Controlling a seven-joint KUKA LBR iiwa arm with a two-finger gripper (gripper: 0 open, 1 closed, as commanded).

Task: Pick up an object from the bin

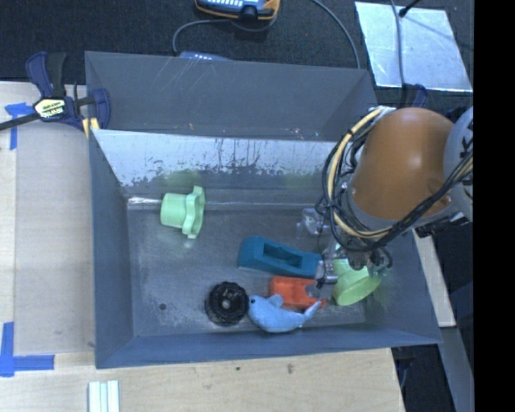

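Where the arm enters from the right of the frame, its gripper [336,272] sits low in the lower right of the bin [113,241], right against a pale green piece [356,288]; whether it is open or closed, or has hold of anything, cannot be told, as the wrist's brown domed cover [401,165] and looped cables [342,201] hide most of it. The pale green piece is smooth, rounded and cup-like, its upper edge hidden under the gripper; just left of it lies an orange piece [290,290], partly overlapped by a light blue soft shape [272,316]. A teal block [276,256] lies above these; a black round part [227,302] sits lower centre; a second green piece [183,211] lies well apart at upper left. Bin floor is grey metal, scuffed; the back wall carries dark streaks. A pale worktop [44,241] flanks the bin at left. A device [237,6] at top centre is cut off by the frame edge; its kind cannot be made out.
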